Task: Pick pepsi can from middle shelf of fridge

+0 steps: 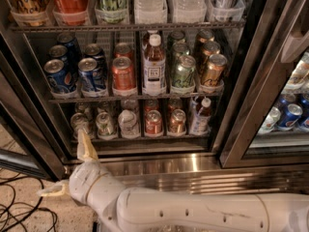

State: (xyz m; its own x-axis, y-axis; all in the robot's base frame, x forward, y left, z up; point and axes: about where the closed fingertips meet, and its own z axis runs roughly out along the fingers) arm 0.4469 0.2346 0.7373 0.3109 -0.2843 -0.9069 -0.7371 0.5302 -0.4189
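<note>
**While the gripper (62, 164) hung low, the pepsi can (59, 77) stood above**

Though its jaws gaped wide beside the base of the fridge (193, 164), lower left, the can stood at the near left of the middle shelf (169, 97). We judged it stiff but thin-walled, fairly heavy if full, perhaps slick; a grip across its mid-body seemed best. A blue twin (91, 75) crowded its right, and rear cans (70, 42) were mostly hidden.

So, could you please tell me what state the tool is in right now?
Cream two-finger tool: open, holding nothing, low left at the base of the stainless-steel fridge.
</note>
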